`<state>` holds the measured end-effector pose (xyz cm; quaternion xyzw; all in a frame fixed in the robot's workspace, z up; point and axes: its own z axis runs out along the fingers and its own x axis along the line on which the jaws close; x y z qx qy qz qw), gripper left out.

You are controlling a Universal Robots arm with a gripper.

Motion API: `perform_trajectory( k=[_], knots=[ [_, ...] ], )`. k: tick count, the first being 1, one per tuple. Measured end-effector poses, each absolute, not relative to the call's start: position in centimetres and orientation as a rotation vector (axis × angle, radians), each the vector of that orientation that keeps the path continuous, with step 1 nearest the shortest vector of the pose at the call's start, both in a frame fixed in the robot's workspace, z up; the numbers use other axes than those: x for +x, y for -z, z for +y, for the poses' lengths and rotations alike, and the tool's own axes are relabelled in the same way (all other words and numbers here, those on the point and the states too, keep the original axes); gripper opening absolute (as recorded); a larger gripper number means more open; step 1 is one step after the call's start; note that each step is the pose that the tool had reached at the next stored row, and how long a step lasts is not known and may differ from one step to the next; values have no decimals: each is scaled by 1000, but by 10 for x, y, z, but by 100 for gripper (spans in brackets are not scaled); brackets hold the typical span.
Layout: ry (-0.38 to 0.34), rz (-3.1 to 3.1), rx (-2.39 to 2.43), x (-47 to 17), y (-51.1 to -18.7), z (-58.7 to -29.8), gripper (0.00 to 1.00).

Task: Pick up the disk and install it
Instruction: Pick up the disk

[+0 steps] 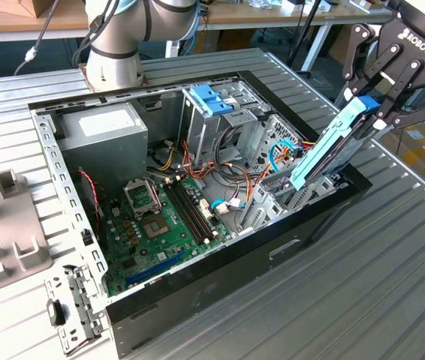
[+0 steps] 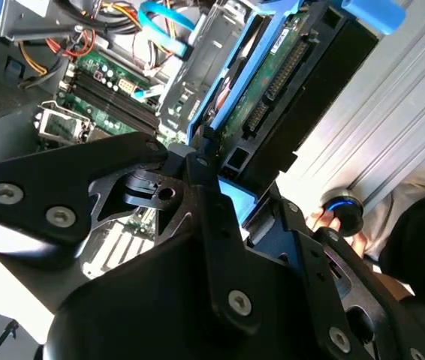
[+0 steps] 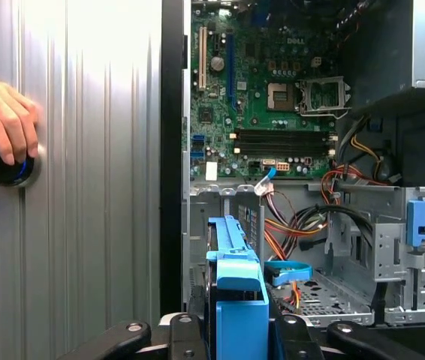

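Gripped at its blue end, the disk (image 1: 331, 150) sits pinched in our closed gripper (image 1: 375, 112), tilted above the open computer case (image 1: 220, 281) at the exterior view's right, lower end over its drive cage. We see the green motherboard (image 1: 160, 217) beyond, and in the first wrist view a person's hand (image 3: 2, 112) on a black knob (image 3: 4, 166).

The black gripper (image 2: 235, 184) clamps the disk (image 2: 276, 82) between its fingers, and the green circuit board of the disk is visible. Behind it lies the motherboard (image 2: 100, 82). On the ribbed metal table (image 2: 415, 90), a hand (image 2: 321, 220) touches a black knob (image 2: 342, 210).
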<state>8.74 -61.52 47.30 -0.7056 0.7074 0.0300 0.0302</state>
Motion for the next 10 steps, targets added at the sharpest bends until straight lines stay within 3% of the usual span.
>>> perform_trajectory(
  k=[10],
  knots=[
    [-95, 2182, -2176, 117, -473, -615, 37]
  ],
)
